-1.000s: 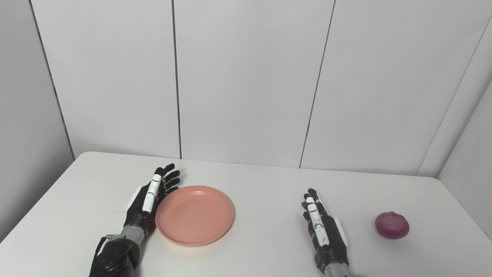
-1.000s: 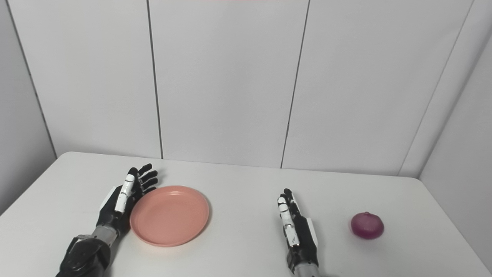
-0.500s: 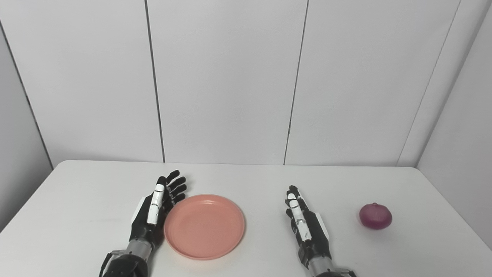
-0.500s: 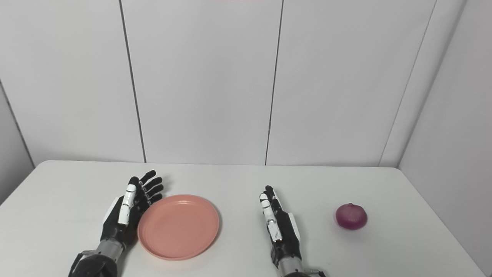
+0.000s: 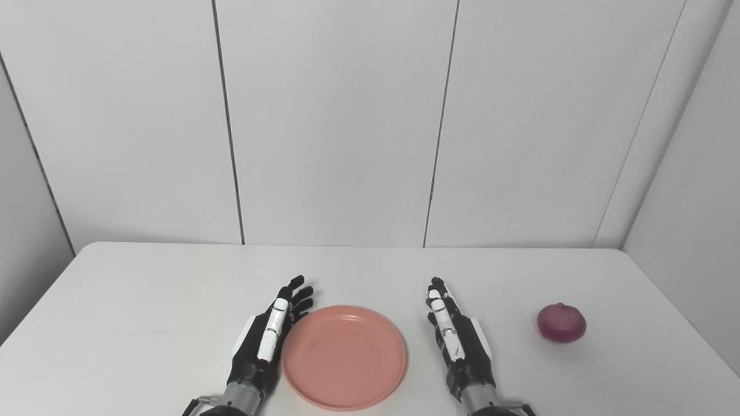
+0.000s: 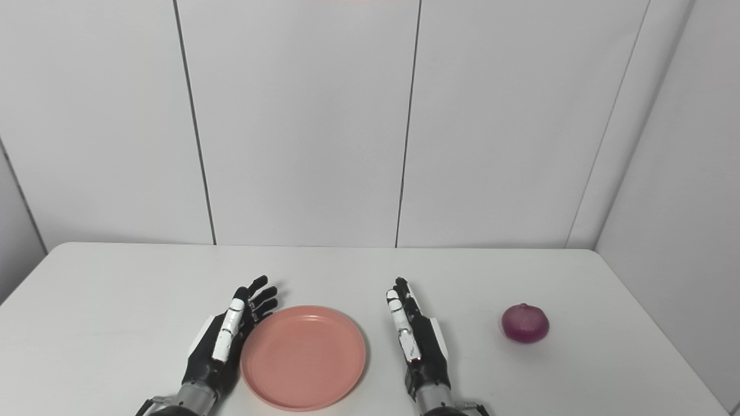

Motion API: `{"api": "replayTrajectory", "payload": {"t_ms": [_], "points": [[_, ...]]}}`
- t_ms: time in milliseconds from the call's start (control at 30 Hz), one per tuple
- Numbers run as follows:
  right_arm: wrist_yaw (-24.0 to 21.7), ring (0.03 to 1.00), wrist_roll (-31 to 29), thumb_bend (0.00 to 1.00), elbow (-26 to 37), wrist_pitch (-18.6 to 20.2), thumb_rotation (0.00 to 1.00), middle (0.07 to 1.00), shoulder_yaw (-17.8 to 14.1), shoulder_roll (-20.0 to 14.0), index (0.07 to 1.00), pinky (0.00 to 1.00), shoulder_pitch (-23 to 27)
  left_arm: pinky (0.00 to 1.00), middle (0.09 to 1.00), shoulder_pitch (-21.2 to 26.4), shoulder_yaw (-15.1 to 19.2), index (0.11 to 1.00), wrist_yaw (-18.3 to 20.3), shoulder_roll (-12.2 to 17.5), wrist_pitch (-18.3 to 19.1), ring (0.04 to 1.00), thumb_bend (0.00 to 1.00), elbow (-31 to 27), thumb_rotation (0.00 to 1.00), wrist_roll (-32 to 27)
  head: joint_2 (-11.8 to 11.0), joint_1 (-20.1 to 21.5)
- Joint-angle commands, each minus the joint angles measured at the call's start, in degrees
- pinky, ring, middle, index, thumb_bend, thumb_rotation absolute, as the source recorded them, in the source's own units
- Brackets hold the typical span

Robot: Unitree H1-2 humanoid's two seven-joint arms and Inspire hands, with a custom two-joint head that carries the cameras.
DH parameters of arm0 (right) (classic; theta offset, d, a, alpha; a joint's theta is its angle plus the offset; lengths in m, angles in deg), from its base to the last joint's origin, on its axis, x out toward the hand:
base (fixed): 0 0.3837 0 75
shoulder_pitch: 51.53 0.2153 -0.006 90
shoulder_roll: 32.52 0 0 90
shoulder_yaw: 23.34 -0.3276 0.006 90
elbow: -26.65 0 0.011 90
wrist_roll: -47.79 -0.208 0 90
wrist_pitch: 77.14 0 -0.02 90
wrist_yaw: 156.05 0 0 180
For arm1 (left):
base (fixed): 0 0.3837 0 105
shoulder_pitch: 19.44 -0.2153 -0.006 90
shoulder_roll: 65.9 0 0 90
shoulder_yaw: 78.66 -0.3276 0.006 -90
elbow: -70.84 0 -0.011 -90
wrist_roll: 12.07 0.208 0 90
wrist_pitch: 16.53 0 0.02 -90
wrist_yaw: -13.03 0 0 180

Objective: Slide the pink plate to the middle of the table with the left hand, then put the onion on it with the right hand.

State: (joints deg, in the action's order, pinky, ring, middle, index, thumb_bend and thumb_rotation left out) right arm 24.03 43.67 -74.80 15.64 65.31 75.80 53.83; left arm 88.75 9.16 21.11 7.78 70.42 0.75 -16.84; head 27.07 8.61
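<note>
One pink plate point(image 5: 344, 357) lies near the middle of the white table point(image 5: 144, 300), by its front edge. Just left of it, against the rim, the left hand point(image 5: 267, 338) is flat, fingers spread, holding nothing. The right hand point(image 5: 457, 338) likewise, just right. One red onion point(image 5: 561, 323) sits well apart, unlabelled.

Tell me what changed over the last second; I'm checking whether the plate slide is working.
The left hand, open against the pink plate, has pushed it rightward toward the right hand; the gap between them has narrowed. The camera also shifted. The right hand stays open and idle; the onion remains untouched on the table.
</note>
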Motion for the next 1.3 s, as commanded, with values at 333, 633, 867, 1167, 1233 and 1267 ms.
{"api": "replayTrajectory", "payload": {"t_ms": [333, 633, 867, 1167, 1233, 1267], "points": [[-0.6, 0.985, -0.1, 0.6, 2.0, -2.8, 0.87, 0.975, 0.4, 0.0, 0.97, 1.0, 3.0, 0.95, 0.929, 0.0, -1.0, 0.922, -1.5, -2.0, -1.0, 0.934, 0.62, -1.0, 1.0, 1.7, 0.4, 0.3], [-0.7, 0.983, 0.4, 0.6, 2.6, -3.0, 0.88, 0.979, 0.7, -0.5, 0.977, 1.0, 3.0, 0.94, 0.928, 0.6, -0.7, 0.926, -2.0, -0.4, -1.7, 0.931, 0.63, -1.2, 1.0, 2.9, 1.6, 0.8], [-0.4, 0.975, 0.1, 0.61, 4.4, -1.5, 0.85, 0.978, 0.3, -0.4, 0.971, 1.0, 2.8, 0.93, 0.939, 0.3, 0.0, 0.94, -1.7, 1.3, -2.3, 0.94, 0.64, -0.8, 1.0, 2.6, 2.7, 0.8], [-2.0, 1.0, -0.1, 0.6, 6.8, 0.1, 0.92, 1.0, 0.9, -2.5, 1.0, 1.0, 2.9, 0.94, 0.948, -0.1, 0.3, 0.954, -2.0, 2.5, -2.2, 0.949, 0.64, -0.8, 1.0, 3.1, 3.7, 0.7], [-2.3, 1.0, -0.1, 0.59, 7.4, 0.0, 0.93, 1.0, 0.9, -3.0, 1.0, 1.0, 2.9, 0.94, 0.952, -0.3, 0.3, 0.958, -2.2, 2.4, -1.7, 0.951, 0.64, -1.5, 1.0, 3.2, 4.1, 0.8], [-2.4, 1.0, -0.1, 0.58, 7.6, -0.1, 0.94, 1.0, 0.9, -3.2, 1.0, 1.0, 2.9, 0.94, 0.953, -0.4, 0.3, 0.958, -2.3, 2.4, -1.4, 0.951, 0.64, -1.7, 1.0, 3.2, 4.1, 0.8]]}}
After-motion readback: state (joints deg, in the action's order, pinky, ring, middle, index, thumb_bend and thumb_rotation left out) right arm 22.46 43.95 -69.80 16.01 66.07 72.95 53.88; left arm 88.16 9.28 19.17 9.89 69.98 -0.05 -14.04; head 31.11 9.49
